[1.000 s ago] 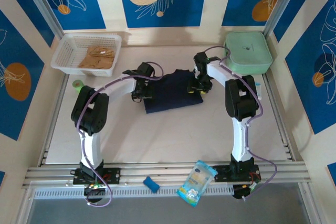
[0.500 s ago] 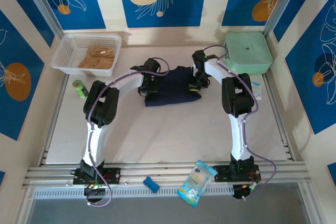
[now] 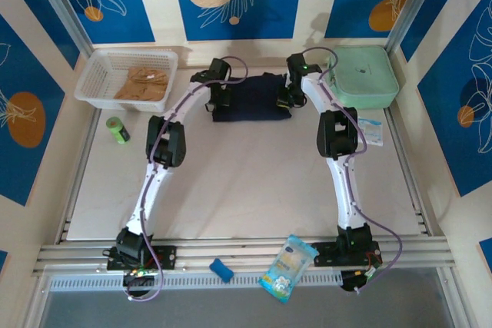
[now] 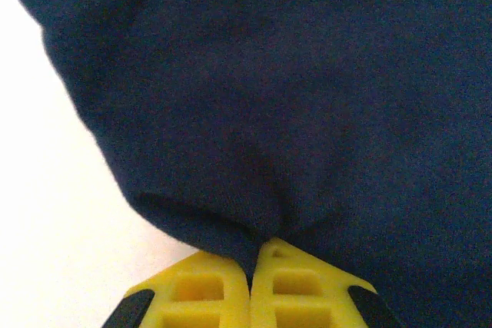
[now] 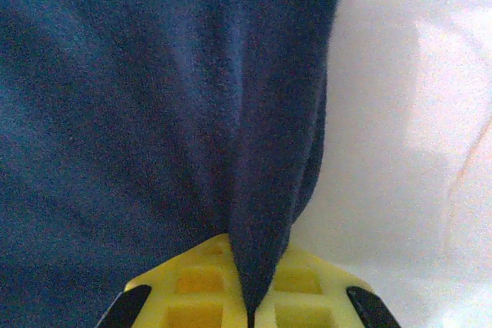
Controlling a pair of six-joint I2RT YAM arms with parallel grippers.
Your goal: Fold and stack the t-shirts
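Both pinched shut on the navy t-shirt point(image 3: 254, 96) near the table's point(image 3: 246, 182) far edge, the left gripper point(image 4: 252, 255) and right gripper point(image 5: 250, 297) should travel together, level, so the shirt slides straight

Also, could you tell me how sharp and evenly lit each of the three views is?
Top external: sharp, evenly lit, though the navy t-shirt reads almost black; left wrist: the cloth is soft and close, the table blown out white; right wrist: grainy weave, pale glare on the table at right.
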